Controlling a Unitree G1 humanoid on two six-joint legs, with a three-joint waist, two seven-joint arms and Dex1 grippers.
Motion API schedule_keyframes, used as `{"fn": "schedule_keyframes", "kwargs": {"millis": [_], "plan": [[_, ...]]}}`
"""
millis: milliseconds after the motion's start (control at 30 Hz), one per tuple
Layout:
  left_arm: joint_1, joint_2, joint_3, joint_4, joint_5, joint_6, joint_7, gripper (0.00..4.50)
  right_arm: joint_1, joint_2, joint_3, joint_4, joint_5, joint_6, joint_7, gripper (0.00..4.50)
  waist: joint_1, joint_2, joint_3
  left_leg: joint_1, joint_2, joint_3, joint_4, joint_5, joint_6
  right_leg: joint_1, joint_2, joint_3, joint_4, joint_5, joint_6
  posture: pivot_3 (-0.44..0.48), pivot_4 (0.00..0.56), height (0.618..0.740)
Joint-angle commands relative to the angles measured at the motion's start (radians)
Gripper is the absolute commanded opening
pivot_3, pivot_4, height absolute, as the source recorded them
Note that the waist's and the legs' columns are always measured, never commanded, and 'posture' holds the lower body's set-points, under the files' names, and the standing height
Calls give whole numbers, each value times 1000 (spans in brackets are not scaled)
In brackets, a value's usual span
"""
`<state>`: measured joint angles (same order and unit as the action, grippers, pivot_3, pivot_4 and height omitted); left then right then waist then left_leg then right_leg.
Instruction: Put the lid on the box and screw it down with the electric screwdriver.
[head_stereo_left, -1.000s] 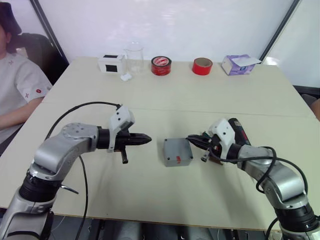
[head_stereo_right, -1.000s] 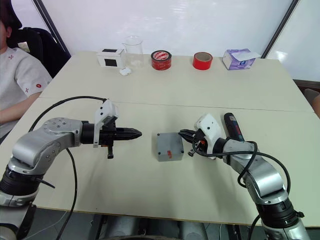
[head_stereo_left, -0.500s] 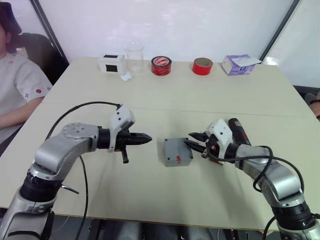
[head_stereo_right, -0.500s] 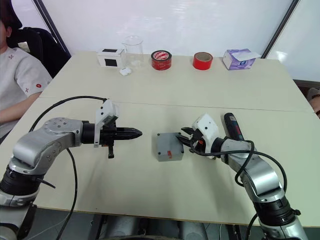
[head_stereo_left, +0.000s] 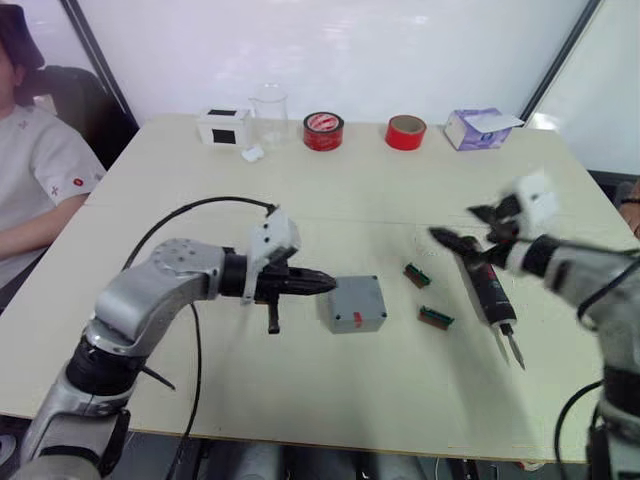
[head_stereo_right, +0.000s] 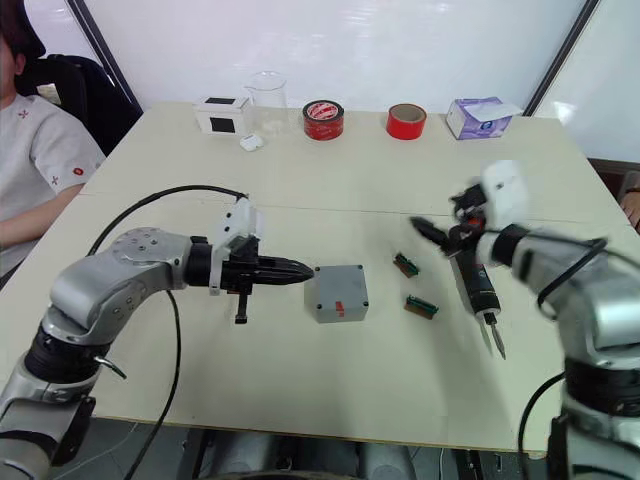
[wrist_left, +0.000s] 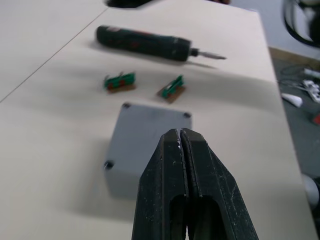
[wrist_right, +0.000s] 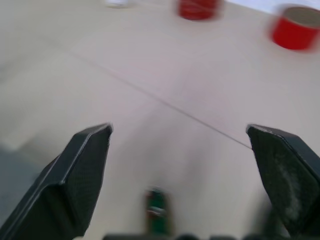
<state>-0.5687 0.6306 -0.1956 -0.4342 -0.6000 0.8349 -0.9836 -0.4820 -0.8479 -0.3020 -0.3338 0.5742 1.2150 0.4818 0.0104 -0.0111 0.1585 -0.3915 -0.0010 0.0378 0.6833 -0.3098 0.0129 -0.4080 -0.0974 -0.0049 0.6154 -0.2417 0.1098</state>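
The grey box (head_stereo_left: 353, 318) sits mid-table with the flat lid (head_stereo_left: 350, 293) lying flush on top, its corner screw holes visible on the lid (wrist_left: 150, 135) in the left wrist view. My left gripper (head_stereo_left: 325, 283) is shut and empty, with its tip at the box's left edge. The black electric screwdriver (head_stereo_left: 490, 293) lies on the table to the right of the box, bit toward the front edge. My right gripper (head_stereo_left: 462, 227) hangs raised above the screwdriver's rear end, wide open and empty, as the right gripper (wrist_right: 180, 132) also shows in its own wrist view.
Two small green circuit boards (head_stereo_left: 417, 274) (head_stereo_left: 435, 318) lie between box and screwdriver. Along the far edge stand a white box with a black square (head_stereo_left: 222, 127), a clear beaker (head_stereo_left: 268, 110), two red tape rolls (head_stereo_left: 322, 130) (head_stereo_left: 405, 131) and a tissue pack (head_stereo_left: 478, 128). A person (head_stereo_left: 30, 170) sits at the left.
My right gripper opened and swung up and to the right, away from the box. My left gripper moved right until its shut tip reached the box's left side.
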Motion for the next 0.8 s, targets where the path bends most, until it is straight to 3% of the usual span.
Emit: {"fn": "schedule_keyframes", "kwargs": {"millis": [33, 133, 233, 367, 800], "plan": [[-30, 8, -46, -44, 24, -48, -33, 0, -110, -212, 101, 139, 11, 234, 75, 4428, -1, 2, 1, 0, 0, 0, 0, 0, 0, 0, 0, 0, 0, 0, 0, 0, 150, 740], [-35, 20, -82, -44, 59, -79, -48, 0, -144, -347, 227, 215, 55, 297, 214, 4428, -1, 3, 2, 0, 0, 0, -1, 0, 0, -1, 0, 0, -1, 0, -1, 0, 150, 740], [-27, 31, -98, -43, 79, -105, -62, 0, -185, -413, 348, 263, 76, 323, 316, 4428, -8, 3, 2, 0, 0, 0, -1, 0, 1, -1, 1, 0, -1, 0, -1, 0, 150, 740], [-3, 20, -94, -56, 90, -108, -31, 0, -304, -390, 508, 405, 45, 334, 396, 4428, -24, 3, 3, 0, 0, 1, 0, 0, 1, -1, 0, 1, -1, 0, 0, 0, 150, 740], [70, -7, -69, -123, 72, -54, 76, 0, -470, -270, 860, 713, -196, 120, 577, 4428, -22, 4, 4, -2, 0, 1, 0, 0, 1, -3, 0, 1, -1, 2, 4, 0, 150, 740]]}}
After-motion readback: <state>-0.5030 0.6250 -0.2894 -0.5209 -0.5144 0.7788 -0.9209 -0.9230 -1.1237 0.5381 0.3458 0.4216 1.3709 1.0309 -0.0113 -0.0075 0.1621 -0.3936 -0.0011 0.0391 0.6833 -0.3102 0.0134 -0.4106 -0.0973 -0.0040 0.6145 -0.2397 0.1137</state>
